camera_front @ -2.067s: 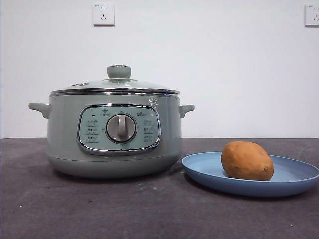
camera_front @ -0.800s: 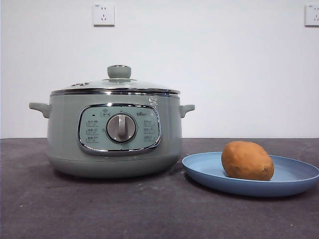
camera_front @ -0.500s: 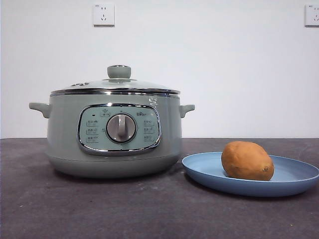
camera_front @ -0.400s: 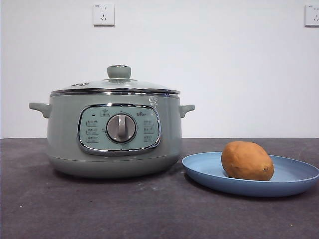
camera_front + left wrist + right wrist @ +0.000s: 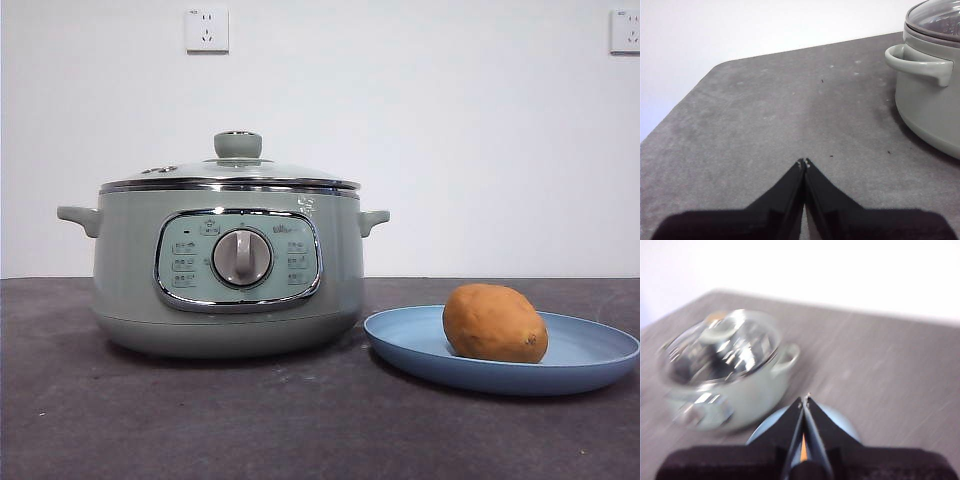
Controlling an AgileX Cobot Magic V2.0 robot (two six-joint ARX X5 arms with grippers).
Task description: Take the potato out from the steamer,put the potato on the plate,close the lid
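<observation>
A: Where do we stand on the job?

B: We judge it as good as done. The potato (image 5: pixel 495 322) lies on the plate (image 5: pixel 590 352), and the lid (image 5: pixel 230 172) sits on the steamer (image 5: pixel 130 270), its chrome rim flush all round as far as we can see.

A: And our tools?

B: Our left tool (image 5: pixel 803 163) hangs over bare table (image 5: pixel 765 115), jaws pressed together with nothing between them; the steamer's handle (image 5: pixel 917 62) is off to one side of it, well apart. Our right tool (image 5: pixel 805 399) is also closed and empty, high above the table. The plate shows directly under its jaws, and an orange sliver between them is probably the potato, though that view is blurred. The steamer is ahead of this tool and to the side.

A: Anything left for us?

B: Nothing we can find in these views. Neither tool touches a thing, and neither arm shows in the front view.
</observation>
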